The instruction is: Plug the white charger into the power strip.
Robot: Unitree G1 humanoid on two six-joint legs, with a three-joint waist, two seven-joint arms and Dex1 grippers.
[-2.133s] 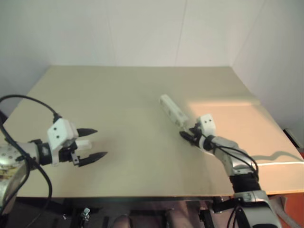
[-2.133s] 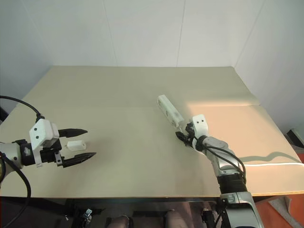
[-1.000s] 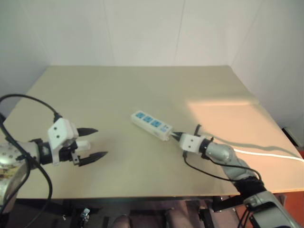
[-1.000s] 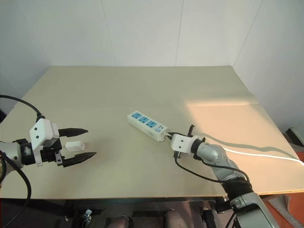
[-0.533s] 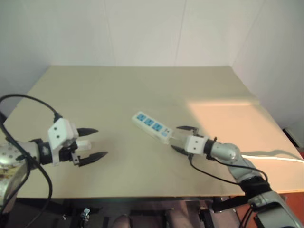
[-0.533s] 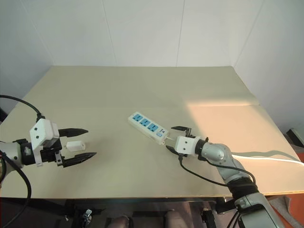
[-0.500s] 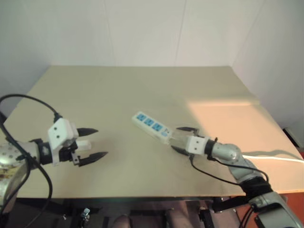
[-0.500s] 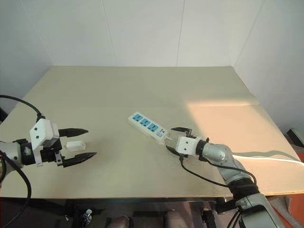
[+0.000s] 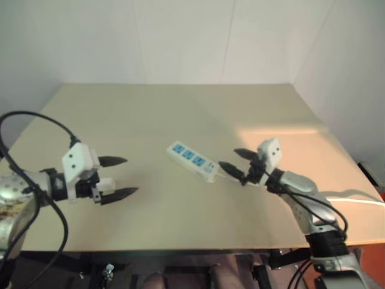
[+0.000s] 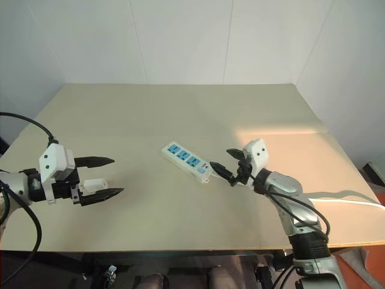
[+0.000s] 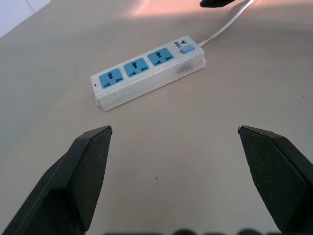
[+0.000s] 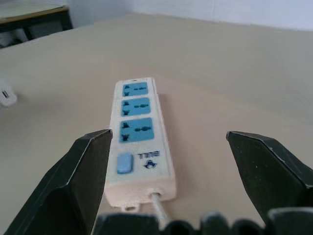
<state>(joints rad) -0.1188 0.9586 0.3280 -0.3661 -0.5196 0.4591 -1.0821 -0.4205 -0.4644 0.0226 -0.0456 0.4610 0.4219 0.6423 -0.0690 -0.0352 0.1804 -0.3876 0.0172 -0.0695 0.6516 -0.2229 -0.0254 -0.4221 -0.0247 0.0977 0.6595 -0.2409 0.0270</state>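
The power strip (image 9: 192, 159) lies mid-table with its three blue socket faces up and its blue switch end toward my right gripper (image 9: 228, 158). That gripper hovers open just off the switch end, holding nothing. In the right wrist view the strip (image 12: 139, 127) sits between and beyond the spread fingers (image 12: 88, 176). The white charger (image 10: 96, 183) lies on the table at the left, seen between the fingers of my open left gripper (image 10: 117, 176), which does not grasp it. The left wrist view looks across bare table at the strip (image 11: 146, 73).
The strip's white cable (image 9: 355, 195) runs from the switch end under my right arm and off the table's right edge. The beige table (image 9: 180, 114) meets white walls at the back and right. A sunlit patch (image 9: 289, 141) covers the right side.
My right gripper has opened, letting go of the strip's cable end, and has risen and rolled. The strip now rests socket faces up. The left arm and charger have stayed put.
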